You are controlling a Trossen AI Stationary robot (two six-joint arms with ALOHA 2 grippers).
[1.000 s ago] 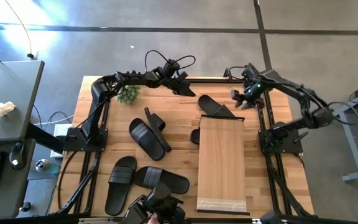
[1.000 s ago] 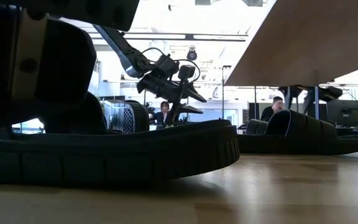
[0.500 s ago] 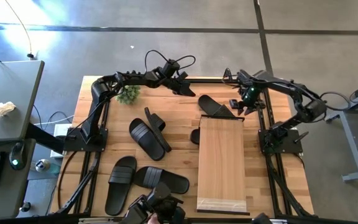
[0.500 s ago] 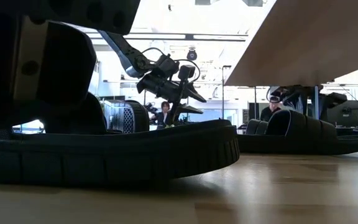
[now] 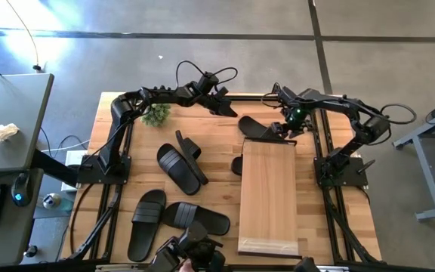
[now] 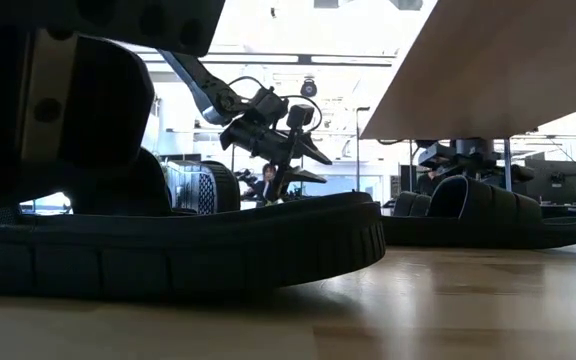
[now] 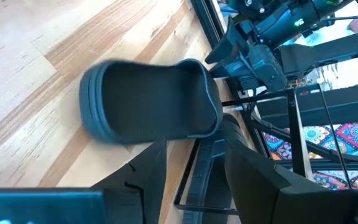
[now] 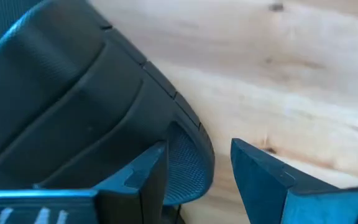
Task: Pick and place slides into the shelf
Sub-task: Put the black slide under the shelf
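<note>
**Right end effector poised at a slide beside the shelf's far end**

The right end effector (image 5: 284,127) sits low near the far edge of the tabletop (image 5: 217,147), at the slide (image 5: 259,128) lying just off the far end of the shelf (image 5: 269,196). In the right wrist view its fingers (image 8: 260,180) stand spread, with the rim of the slide (image 8: 104,124) entering the gap between them; no pinch is made yet. Judged from this, the spread is held to let the sole edge pass between the fingers before closing.

The left end effector (image 5: 219,106) waits raised near the middle of the far edge, its fingers parted and empty. Its wrist camera looks across at the same slide (image 7: 148,102), which suggests it stands clear to leave the right arm room.

The shelf runs lengthwise from the near edge toward the far edge, on the right half of the tabletop. Its plank top carries nothing. A second slide (image 5: 237,165) shows partly from under the shelf's left side, apparently on the lower level. Further slides lie well apart on the left half: one with another tipped on its side against it near the centre (image 5: 180,166), and two (image 5: 147,223) (image 5: 197,217) touching near the near-left corner.

A small green plant (image 5: 155,115) sits at the far-left corner.
</note>
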